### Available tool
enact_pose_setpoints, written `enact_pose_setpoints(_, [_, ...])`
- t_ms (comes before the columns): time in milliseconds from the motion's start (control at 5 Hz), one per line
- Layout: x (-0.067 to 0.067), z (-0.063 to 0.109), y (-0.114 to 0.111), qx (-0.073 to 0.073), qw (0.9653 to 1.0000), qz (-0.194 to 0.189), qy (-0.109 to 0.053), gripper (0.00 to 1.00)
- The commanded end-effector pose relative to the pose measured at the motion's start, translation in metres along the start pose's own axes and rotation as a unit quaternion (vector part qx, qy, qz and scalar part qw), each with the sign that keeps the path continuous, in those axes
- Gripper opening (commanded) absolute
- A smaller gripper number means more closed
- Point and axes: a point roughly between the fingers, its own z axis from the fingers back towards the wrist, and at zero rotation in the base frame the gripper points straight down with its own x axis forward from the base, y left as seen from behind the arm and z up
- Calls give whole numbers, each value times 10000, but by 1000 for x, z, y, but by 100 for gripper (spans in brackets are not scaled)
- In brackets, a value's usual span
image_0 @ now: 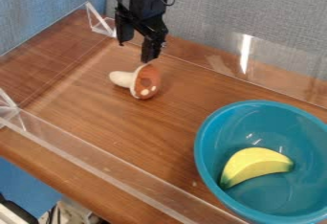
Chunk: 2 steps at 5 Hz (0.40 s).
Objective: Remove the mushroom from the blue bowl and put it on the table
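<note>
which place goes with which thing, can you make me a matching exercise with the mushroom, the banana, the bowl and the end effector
Column one
1. mushroom
2. banana
3. bowl
4. end effector

Column two
A. inside the bowl
B. above the tabletop, on the side of the mushroom toward the grey back wall
C. lying on its side on the wooden tabletop, outside the bowl
D. at the right of the picture, with the yellow thing in it

Right pairs
1-C, 2-A, 3-D, 4-B
</note>
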Motion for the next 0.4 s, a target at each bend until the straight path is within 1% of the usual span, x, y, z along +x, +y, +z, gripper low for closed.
enact_pose_setpoints(0, [-6,43,15,240,9987,54,-437,100])
enact_pose_setpoints(200, [-18,60,22,278,9983,3,-513,100])
